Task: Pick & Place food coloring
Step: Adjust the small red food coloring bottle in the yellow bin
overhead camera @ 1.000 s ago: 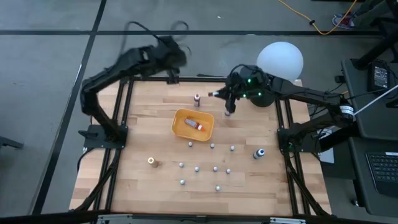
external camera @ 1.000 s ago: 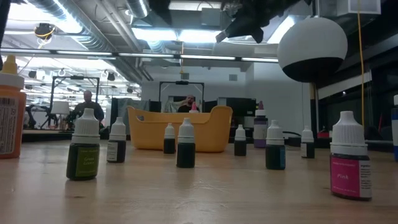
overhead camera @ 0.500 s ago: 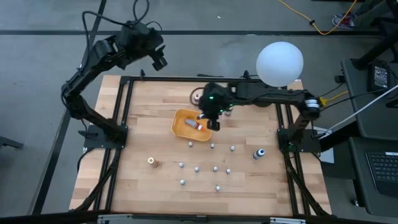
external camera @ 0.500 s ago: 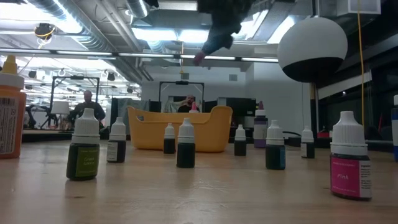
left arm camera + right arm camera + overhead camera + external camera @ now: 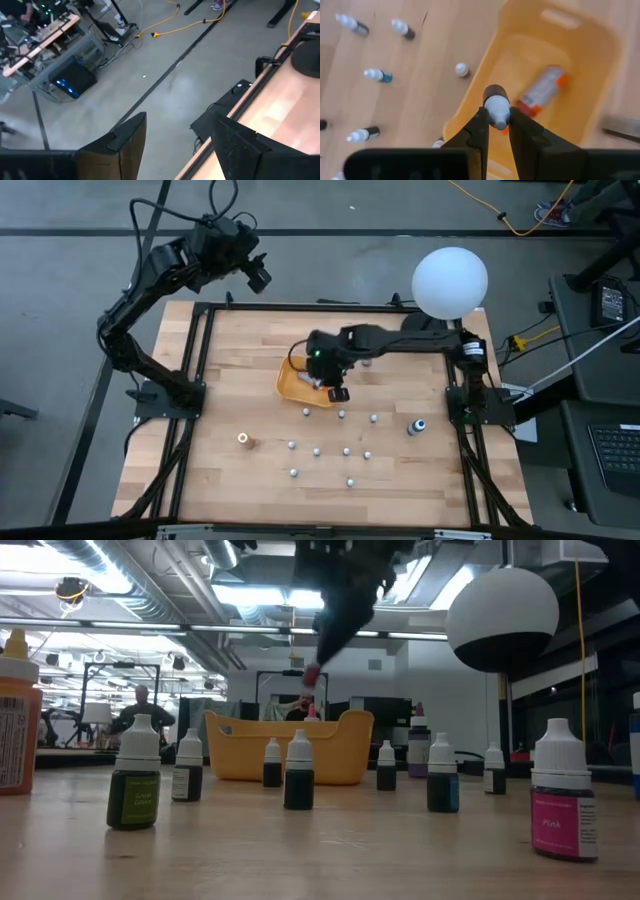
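White-capped, dark-bodied bottle (image 5: 496,106) pinched between the right gripper (image 5: 496,131) fingers, seen cap-on in the right wrist view. Grip sits on the cap, fingers clamped on both sides. Bottle hangs in the air over the near rim of the tray (image 5: 470,105), not yet inside it. Low view shows it tilted, reddish end down, above the tray (image 5: 330,745).

Handling, judged: tiny, light, rigid plastic; smooth round body, so likely to twist or slip if pinched off-centre. Best held across the body near the neck. Not fragile; a short drop should do no harm, though it may roll.

In the tray already: one larger orange-ended bottle (image 5: 540,90) lying on its side.

On the wooden table (image 5: 230,395): a scatter of small bottles (image 5: 317,450) standing near the tray, one blue-topped (image 5: 416,425) off toward the right edge, one orange-topped (image 5: 243,439) toward the left.

Left gripper (image 5: 177,145) parked high beyond the table's far left corner, fingers spread, holding nothing
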You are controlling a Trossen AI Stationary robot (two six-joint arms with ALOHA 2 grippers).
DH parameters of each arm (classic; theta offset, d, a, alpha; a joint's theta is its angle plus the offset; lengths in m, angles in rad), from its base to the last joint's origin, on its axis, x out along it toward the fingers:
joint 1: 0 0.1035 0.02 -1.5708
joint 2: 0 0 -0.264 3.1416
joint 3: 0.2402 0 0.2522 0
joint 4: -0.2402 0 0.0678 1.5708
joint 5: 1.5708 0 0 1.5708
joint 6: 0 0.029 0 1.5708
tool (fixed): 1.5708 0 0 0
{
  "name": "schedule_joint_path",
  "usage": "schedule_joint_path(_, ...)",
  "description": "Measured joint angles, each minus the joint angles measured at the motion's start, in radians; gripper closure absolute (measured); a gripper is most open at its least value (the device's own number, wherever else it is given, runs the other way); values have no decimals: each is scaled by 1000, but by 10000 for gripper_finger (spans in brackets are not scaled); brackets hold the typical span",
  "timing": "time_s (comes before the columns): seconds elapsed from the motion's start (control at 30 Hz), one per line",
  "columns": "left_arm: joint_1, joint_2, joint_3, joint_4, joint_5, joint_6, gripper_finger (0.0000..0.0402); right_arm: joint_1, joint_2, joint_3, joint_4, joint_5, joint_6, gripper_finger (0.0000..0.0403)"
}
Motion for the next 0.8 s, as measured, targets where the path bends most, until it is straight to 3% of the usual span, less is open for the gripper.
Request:
schedule_joint_path(0.37,-65,24,0,-2,-7,-33,194,19,7,-192,167,53,3,339)
schedule_joint_path(0.8,-67,94,-1,-2,-8,-11,194,28,30,-190,167,125,4,339)
